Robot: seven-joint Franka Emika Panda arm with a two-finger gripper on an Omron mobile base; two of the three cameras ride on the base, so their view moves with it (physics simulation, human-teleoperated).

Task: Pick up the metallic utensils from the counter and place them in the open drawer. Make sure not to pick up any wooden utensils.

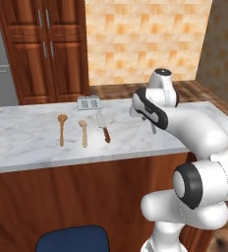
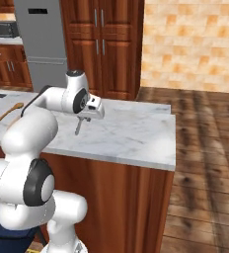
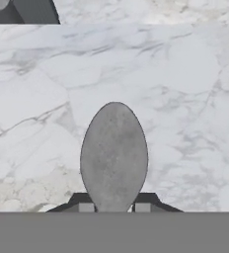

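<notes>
A grey metal spoon [image 3: 114, 158], one of the metallic utensils, stands between my gripper's [image 3: 114, 207] fingertips, its oval bowl pointing away from the hand over the marble counter [image 3: 185, 74]. From the base, the gripper [image 1: 153, 125] points down at the counter [image 1: 27, 147] near its right part, with the spoon [image 2: 78, 127] hanging below it. The gripper is shut on the spoon. Two wooden utensils, tan spoons [image 1: 62, 129] [image 1: 83, 133], lie left of centre, and a knife [image 1: 103, 127] with a silver blade and red-brown handle lies beside them. The open drawer is out of view.
A small grey boxy object [image 1: 89, 102] sits at the counter's far edge. A blue seat [image 1: 71, 238] stands below the counter front. Tall wooden cabinets [image 1: 42, 49] and a grey fridge [image 2: 40, 44] stand behind. The counter ends at the right [image 2: 171, 143] above wood flooring.
</notes>
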